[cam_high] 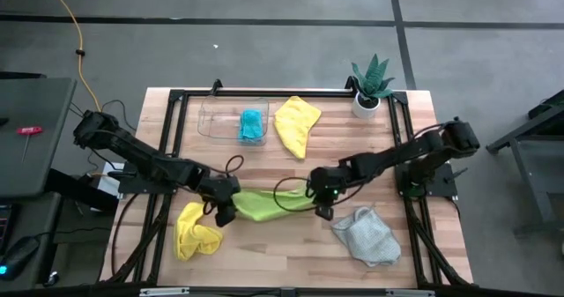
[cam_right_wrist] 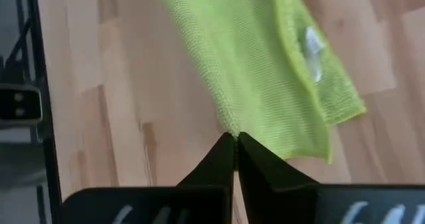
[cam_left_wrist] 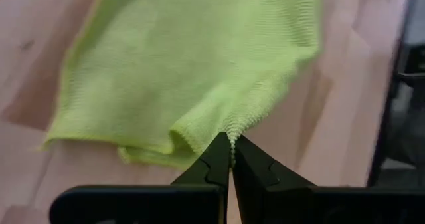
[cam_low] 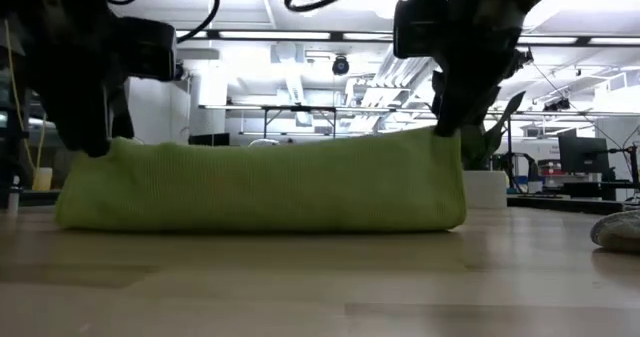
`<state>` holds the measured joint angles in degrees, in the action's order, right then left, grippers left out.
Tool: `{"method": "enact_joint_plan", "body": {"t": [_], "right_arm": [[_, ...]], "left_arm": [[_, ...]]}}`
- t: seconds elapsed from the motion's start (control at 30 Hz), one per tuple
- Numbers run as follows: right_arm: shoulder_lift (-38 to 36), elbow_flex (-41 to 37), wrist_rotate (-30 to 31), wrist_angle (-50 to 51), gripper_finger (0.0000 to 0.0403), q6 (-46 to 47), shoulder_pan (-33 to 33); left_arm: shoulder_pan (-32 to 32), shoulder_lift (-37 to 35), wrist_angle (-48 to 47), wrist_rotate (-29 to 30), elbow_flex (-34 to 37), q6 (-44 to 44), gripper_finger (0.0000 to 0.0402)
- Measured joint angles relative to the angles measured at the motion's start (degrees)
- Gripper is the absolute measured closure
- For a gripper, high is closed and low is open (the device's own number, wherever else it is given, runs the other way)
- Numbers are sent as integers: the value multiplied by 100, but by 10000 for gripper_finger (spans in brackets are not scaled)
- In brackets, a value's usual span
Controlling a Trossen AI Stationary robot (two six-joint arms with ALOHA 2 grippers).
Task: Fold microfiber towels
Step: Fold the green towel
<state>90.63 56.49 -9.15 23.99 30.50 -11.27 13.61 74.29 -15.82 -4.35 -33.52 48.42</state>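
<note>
Pinching the green towel [cam_high: 264, 204] at both ends, I have my left gripper [cam_left_wrist: 231, 152] clamped on one edge and my right gripper [cam_right_wrist: 235, 144] clamped on the other. It hangs between them mid-table [cam_high: 291, 253], its lower edge resting on the wood. I judge this a fold in progress; next I should carry the pinched edge over evenly, keeping both ends level.

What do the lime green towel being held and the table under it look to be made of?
Lime green towel: soft knitted fabric, likely microfiber; fine ribbed weave, matte, drapes limply between the left hand and right hand. Table: light wood planks with visible grain and seams, smooth low-sheen finish, in a dark metal frame.
</note>
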Motion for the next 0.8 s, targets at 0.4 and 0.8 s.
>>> {"method": "enact_joint_plan", "body": {"t": [0.4, 0.8], "right_arm": [[26, 0, 530, 302, 403, 641, 230], [249, 0, 747, 364, 403, 1112, 228]], "left_arm": [[103, 1, -384, 454, 0, 996, 401], [151, 1, -461, 1075, 0, 1595, 401]]}}
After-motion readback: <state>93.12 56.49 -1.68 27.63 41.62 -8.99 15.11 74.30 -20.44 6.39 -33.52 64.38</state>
